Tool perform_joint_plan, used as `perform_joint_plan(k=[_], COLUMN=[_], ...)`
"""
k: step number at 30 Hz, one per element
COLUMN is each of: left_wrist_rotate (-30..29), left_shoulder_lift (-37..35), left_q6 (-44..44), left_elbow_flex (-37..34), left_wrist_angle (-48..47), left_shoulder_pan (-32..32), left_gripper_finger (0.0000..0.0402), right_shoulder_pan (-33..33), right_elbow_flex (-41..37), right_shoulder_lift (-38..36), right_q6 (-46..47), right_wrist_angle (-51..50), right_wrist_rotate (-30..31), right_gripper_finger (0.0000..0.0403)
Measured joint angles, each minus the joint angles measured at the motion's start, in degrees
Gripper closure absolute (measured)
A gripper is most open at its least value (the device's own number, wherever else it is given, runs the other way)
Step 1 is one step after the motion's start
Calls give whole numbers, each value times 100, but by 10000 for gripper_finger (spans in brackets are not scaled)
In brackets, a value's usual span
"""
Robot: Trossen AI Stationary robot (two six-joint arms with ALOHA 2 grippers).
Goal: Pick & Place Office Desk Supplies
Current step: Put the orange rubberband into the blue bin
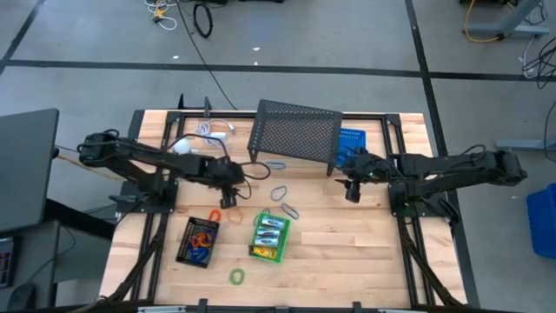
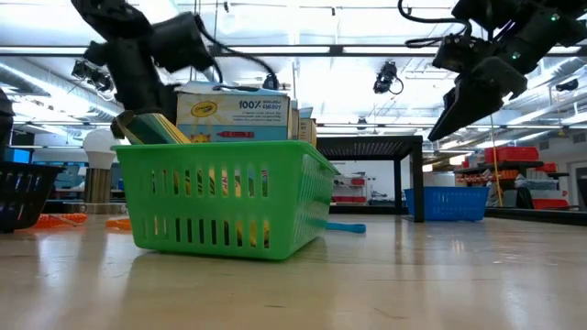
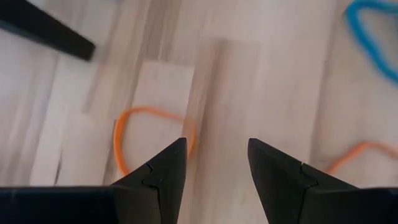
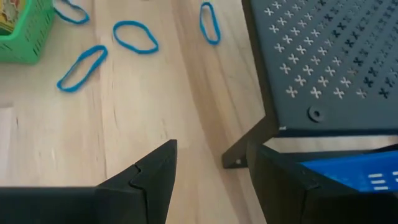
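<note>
Yellow crayon boxes (image 1: 269,233) stand in a green basket (image 1: 258,252) near the table's middle. A black basket (image 1: 184,252) to its left holds orange and blue loops. My left gripper (image 1: 230,200) hangs open, pointing down, just above an orange loop (image 3: 149,134) that lies flat on the wood, with a second orange loop (image 3: 364,152) beside it. Blue loops (image 4: 135,36) lie loose on the table between the two arms. My right gripper (image 1: 352,191) is open and holds nothing, tilted down near the front leg of the black mesh shelf (image 4: 329,62).
The black mesh shelf (image 1: 295,130) stands at the back middle, with a blue basket (image 1: 350,143) partly under its right end. A white ball (image 1: 178,146) and a white cable (image 1: 213,130) lie at the back left. A green loop (image 1: 236,276) lies near the front edge.
</note>
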Motion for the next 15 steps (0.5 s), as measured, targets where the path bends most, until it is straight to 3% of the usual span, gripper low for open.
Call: perform_joint_plan(k=[15], left_wrist_rotate=[-9], left_shoulder_lift=[907], left_q6=[765], left_elbow_flex=[24], left_wrist_angle=[-70], left_shoulder_pan=[559], left_gripper_finger=[222], right_shoulder_pan=[0], right_elbow_flex=[0], right_shoulder_lift=[11], right_q6=[-88], right_wrist_angle=[-18], right_wrist_rotate=[30], right_gripper_finger=[199])
